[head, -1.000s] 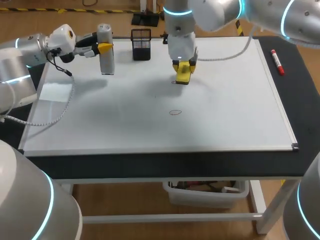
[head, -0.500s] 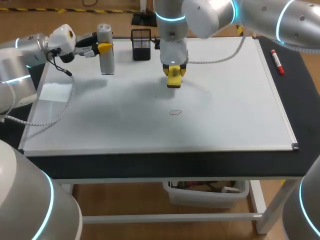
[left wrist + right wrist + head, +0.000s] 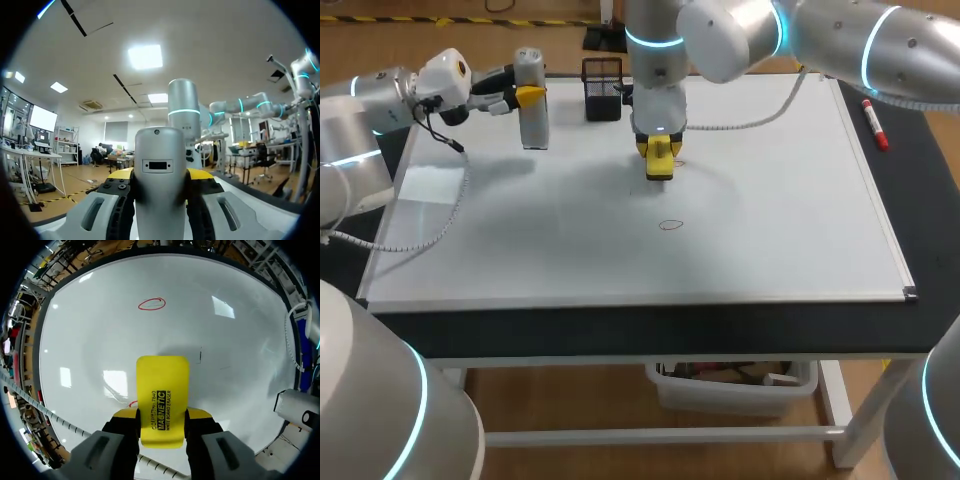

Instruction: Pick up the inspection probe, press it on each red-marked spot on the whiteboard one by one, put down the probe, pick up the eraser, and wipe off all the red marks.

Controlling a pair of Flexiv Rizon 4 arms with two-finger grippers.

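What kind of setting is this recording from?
Probably a robotics test bench: a whiteboard lies flat on the table, the right hand grips a yellow eraser, and the left hand holds a grey probe.

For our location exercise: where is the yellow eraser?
Head view: the eraser is clamped in the right tool over the whiteboard at its far middle, between the black basket and the red oval.

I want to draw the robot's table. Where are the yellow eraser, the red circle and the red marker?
yellow eraser [image 3: 162,390], right wrist view, middle of its flat face.
red circle [image 3: 151,304], right wrist view, its centre.
red marker [image 3: 875,125], head view, middle of its barrel.
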